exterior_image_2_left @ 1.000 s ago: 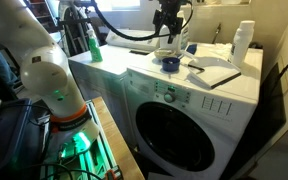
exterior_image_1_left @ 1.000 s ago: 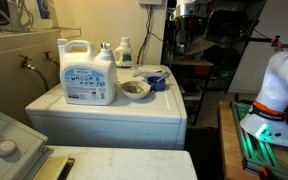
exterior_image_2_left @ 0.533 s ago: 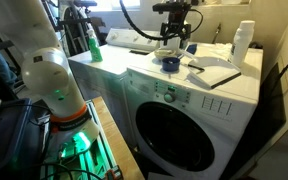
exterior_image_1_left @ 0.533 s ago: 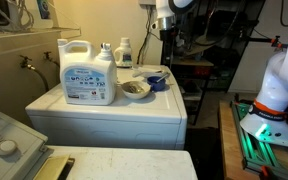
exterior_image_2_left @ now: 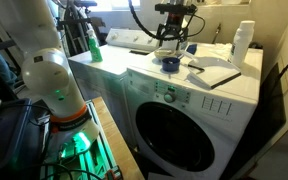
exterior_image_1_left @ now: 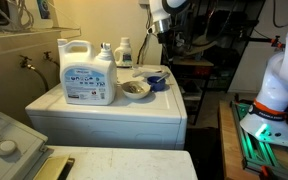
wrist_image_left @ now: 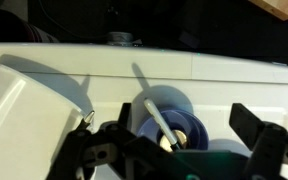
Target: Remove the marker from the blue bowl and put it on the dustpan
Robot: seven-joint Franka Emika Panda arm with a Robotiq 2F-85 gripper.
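The pincer [exterior_image_2_left: 172, 40] hangs in the air straight above the blue bowl [exterior_image_2_left: 170, 64], not touching it. In the wrist view its two fingers [wrist_image_left: 106, 150] stand wide apart, one at each side of the picture, and nothing is between them, so the pincer [wrist_image_left: 179, 145] is open and empty.

Directly below the pincer, between the two fingers in the wrist view, is the blue bowl [wrist_image_left: 172, 108]. The marker [wrist_image_left: 160, 120] lies inside it. It is a pale, thin stick that leans on a slant, its lower end deep in the bowl and its upper end sticking out past the rim on the far side from the pincer. The marker does not touch the fingers.

To the left of the pincer in the wrist view, just beside the bowl, there is the dustpan [wrist_image_left: 39, 95], a flat white thing with a low raised edge. I cannot tell if it touches the bowl.

All these things stand on the top of a white washing machine [exterior_image_1_left: 154, 108]. In an exterior view a white bowl [exterior_image_1_left: 135, 89] with something brown inside is just beside the blue bowl [exterior_image_1_left: 157, 82], below and to the side of the pincer [exterior_image_1_left: 167, 33]. A big white detergent jug [exterior_image_1_left: 87, 72] stands further away on the same side, well apart from the pincer.
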